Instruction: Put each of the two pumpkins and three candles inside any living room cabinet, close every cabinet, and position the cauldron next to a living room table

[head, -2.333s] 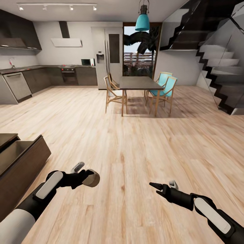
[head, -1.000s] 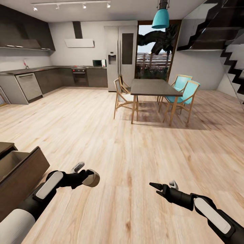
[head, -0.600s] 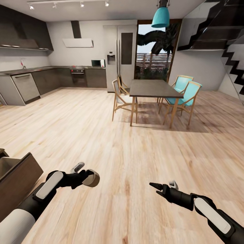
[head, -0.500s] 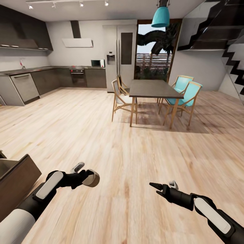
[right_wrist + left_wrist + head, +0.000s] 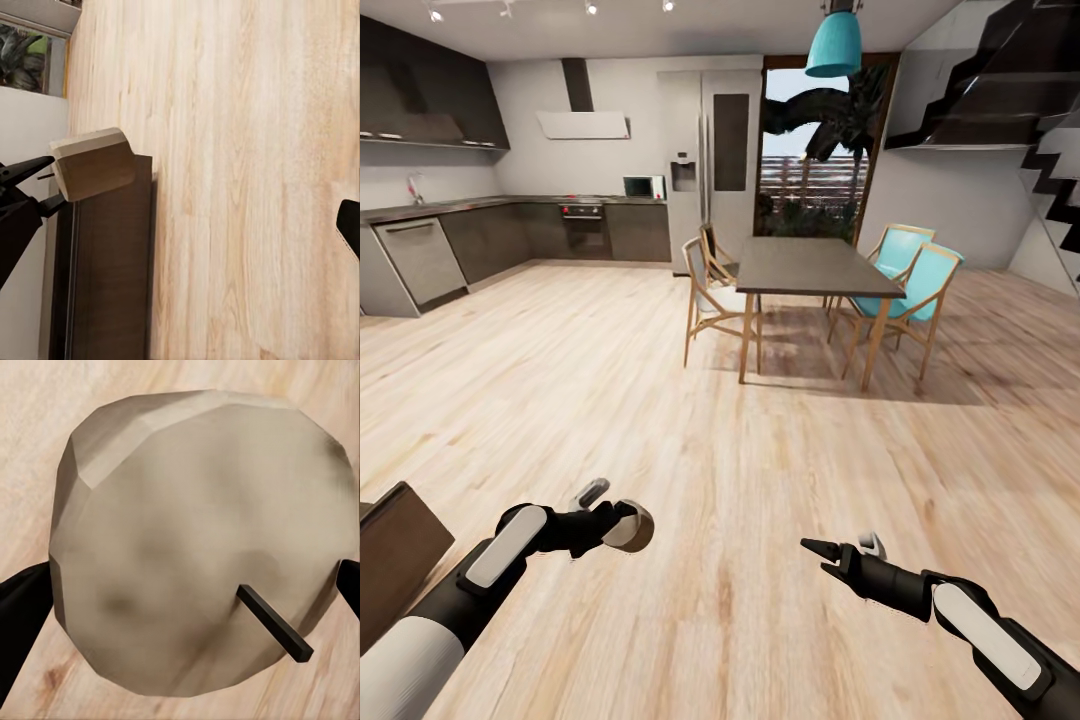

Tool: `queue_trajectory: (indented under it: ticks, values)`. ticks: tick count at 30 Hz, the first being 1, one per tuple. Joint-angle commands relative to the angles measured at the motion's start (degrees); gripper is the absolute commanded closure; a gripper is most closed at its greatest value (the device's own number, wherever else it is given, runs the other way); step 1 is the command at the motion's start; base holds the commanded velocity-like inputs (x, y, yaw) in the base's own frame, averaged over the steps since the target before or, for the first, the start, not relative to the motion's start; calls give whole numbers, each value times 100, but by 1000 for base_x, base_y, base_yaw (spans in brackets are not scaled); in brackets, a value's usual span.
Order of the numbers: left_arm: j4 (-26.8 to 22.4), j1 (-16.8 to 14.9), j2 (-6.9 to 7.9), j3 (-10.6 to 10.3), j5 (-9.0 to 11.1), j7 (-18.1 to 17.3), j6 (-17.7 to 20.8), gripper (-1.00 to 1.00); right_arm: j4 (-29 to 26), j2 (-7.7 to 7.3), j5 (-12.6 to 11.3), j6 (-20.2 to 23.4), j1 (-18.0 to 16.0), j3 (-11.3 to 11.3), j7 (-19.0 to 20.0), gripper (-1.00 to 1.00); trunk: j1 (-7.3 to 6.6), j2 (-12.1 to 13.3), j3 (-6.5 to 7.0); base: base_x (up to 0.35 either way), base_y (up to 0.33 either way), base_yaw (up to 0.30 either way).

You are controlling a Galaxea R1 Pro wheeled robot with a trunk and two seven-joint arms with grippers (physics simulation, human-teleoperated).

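- Sliding steadily toward the left edge of the head view since the earlier frames, the dark-brown cabinet [image 5: 395, 555] is now showing just a corner at the lower left, while the dining table has drifted a little; the whole scene is shifting, so the camera is turning, and both arms are sitting where they were
- Stretching across the room, the pale wood floor [image 5: 760, 440] is running from the cabinet out to the dining table [image 5: 805, 267], which is standing well apart from the cabinet, beyond both arms
- Two teal chairs [image 5: 915, 285] are sitting on the table's far side from the cabinet, and wooden chairs [image 5: 710, 295] on its nearer side
- Grey kitchen units [image 5: 510, 235] are lining the wall behind, far past the cabinet
- Reaching forward just beside the cabinet corner, the left gripper [image 5: 622, 522] is clamping its jaws on a candle [image 5: 628, 527]; in the left wrist view the candle [image 5: 202, 547] is showing its flat pale top and dark wick between the dark fingertips [image 5: 22, 615]
- The right gripper [image 5: 845, 550] is hovering over bare floor, well apart from the cabinet, with its jaws spread apart and empty
- In the right wrist view the candle [image 5: 91, 163] is hanging beside the cabinet [image 5: 105, 270]
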Motion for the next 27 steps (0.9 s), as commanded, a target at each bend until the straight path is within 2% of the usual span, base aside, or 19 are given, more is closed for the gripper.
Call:
queue_trajectory:
  ticks: [1,8,27]
  values:
    - [-10,-5,5,-15,74,59,-12,100,2,-5,-24,8,-6,12,6,-100,2,-2,-5,296,-103,0]
    - [-10,-5,5,-15,74,59,-12,100,-6,-5,-24,8,-6,12,5,-100,2,-2,-2,295,-103,73]
    - [-10,-5,1,-15,57,59,-14,100,-7,-5,-16,8,-6,13,4,-100,2,-2,40,293,-104,274]
